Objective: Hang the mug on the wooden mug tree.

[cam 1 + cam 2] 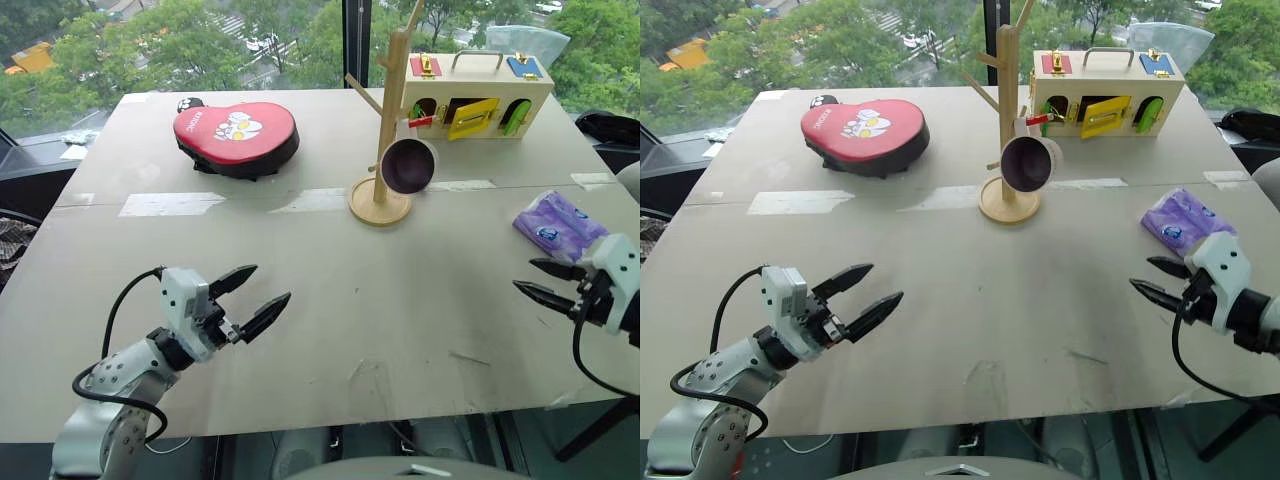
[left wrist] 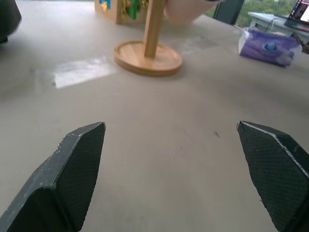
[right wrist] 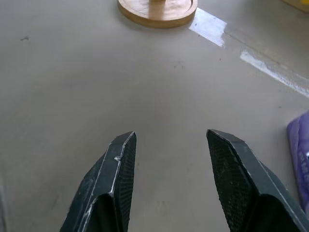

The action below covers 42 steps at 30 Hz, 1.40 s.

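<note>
Hanging from a peg of your wooden mug tree (image 1: 385, 130), the mug (image 1: 408, 165) faces you; left tool (image 1: 250, 300) and right tool (image 1: 537, 281) gape empty above the table (image 1: 400, 300).

My 4 cameras: 2 head eyes high up, 2 wrist cameras low over the surface (image 1: 330, 330).

From my head, both eyes look forward and down across the whole surface toward the windows. Each wrist camera sits close above the surface, looking along its own gripper; both share the wooden mug tree (image 1: 385, 150) base with my head views.
</note>
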Each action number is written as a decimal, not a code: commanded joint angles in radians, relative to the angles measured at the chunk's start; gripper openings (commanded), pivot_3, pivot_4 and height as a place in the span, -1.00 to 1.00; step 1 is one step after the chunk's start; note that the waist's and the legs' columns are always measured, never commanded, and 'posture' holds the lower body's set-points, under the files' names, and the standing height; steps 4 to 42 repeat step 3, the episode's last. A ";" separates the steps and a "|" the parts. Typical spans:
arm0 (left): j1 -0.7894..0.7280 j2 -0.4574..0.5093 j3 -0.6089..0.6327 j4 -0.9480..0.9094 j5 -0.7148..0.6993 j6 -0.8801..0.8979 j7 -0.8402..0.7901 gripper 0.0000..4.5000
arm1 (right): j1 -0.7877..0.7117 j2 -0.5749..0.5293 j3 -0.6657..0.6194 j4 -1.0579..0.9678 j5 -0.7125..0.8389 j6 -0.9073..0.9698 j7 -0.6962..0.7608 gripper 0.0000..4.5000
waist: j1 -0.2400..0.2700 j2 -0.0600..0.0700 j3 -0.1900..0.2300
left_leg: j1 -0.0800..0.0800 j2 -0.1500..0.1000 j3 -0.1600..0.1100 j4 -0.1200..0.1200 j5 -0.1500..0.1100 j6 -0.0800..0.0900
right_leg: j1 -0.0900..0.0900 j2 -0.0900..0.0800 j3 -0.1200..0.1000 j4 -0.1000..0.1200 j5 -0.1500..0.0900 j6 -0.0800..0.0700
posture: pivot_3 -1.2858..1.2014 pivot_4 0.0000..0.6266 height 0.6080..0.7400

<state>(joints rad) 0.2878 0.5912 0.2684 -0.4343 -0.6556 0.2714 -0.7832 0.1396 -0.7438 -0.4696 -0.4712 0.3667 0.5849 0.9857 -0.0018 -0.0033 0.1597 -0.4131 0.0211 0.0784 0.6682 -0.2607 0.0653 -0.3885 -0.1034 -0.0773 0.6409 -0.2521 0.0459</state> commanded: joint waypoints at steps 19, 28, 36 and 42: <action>-0.021 0.040 0.020 0.037 -0.016 0.008 -0.078 1.00 | 0.020 0.016 -0.024 -0.039 0.026 -0.017 -0.078 0.01 | 0.001 -0.001 0.000 | -0.001 0.000 -0.001 0.000 0.000 0.000 | 0.000 0.000 -0.001 0.000 0.001 -0.001 | 0.03 -0.52 0.87; -0.021 0.040 0.020 0.037 -0.016 0.008 -0.078 1.00 | 0.020 0.016 -0.024 -0.039 0.026 -0.017 -0.078 0.01 | 0.001 -0.001 0.000 | -0.001 0.000 -0.001 0.000 0.000 0.000 | 0.000 0.000 -0.001 0.000 0.001 -0.001 | 0.03 -0.52 0.87; -0.021 0.040 0.020 0.037 -0.016 0.008 -0.078 1.00 | 0.020 0.016 -0.024 -0.039 0.026 -0.017 -0.078 0.01 | 0.001 -0.001 0.000 | -0.001 0.000 -0.001 0.000 0.000 0.000 | 0.000 0.000 -0.001 0.000 0.001 -0.001 | 0.03 -0.52 0.87; -0.021 0.040 0.020 0.037 -0.016 0.008 -0.078 1.00 | 0.020 0.016 -0.024 -0.039 0.026 -0.017 -0.078 0.01 | 0.001 -0.001 0.000 | -0.001 0.000 -0.001 0.000 0.000 0.000 | 0.000 0.000 -0.001 0.000 0.001 -0.001 | 0.03 -0.52 0.87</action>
